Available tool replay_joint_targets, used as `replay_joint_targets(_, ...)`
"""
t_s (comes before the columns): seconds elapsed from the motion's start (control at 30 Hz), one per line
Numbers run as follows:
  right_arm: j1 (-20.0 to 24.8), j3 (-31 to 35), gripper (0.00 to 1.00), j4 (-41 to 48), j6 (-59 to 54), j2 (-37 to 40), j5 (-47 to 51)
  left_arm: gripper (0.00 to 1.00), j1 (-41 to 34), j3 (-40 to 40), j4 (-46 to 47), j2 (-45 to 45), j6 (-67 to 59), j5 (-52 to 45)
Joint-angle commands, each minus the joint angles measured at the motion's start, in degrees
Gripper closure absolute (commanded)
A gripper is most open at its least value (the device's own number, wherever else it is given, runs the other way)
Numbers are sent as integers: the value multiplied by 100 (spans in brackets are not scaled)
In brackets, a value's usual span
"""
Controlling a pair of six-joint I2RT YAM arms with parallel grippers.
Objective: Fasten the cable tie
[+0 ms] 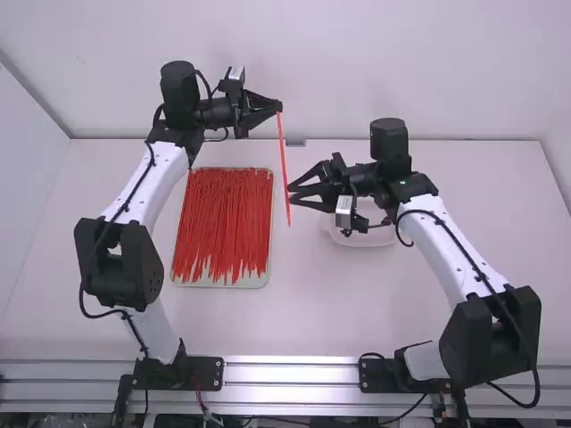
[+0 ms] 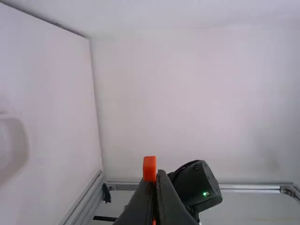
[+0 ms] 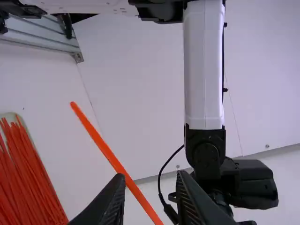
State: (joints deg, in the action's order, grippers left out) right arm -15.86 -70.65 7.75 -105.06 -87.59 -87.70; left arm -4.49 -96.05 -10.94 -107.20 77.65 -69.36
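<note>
The left gripper (image 1: 275, 107) clamps the cable tie (image 1: 283, 160) by its head end, I think, so the right gripper (image 1: 288, 194), jaws spread, should close squarely on its dangling tail.

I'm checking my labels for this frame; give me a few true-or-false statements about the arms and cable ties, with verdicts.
The left gripper is shut on one cable tie. True.
The right gripper has its jaws clamped on that tie. False: they stand open, the tie between them.
The held tie is already looped closed. False: it hangs straight.
A tray on the table holds spare ties. True.
</note>
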Motion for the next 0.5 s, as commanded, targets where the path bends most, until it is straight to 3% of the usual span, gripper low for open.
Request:
replay_joint_targets(0.0,-28,-129,71,0,2,-22,-101,98,-35,-140,-4,42,20,17)
replay_joint_targets(0.47,-26,-129,70,4,-151,-22,-81,98,-197,-140,-216,42,361,127)
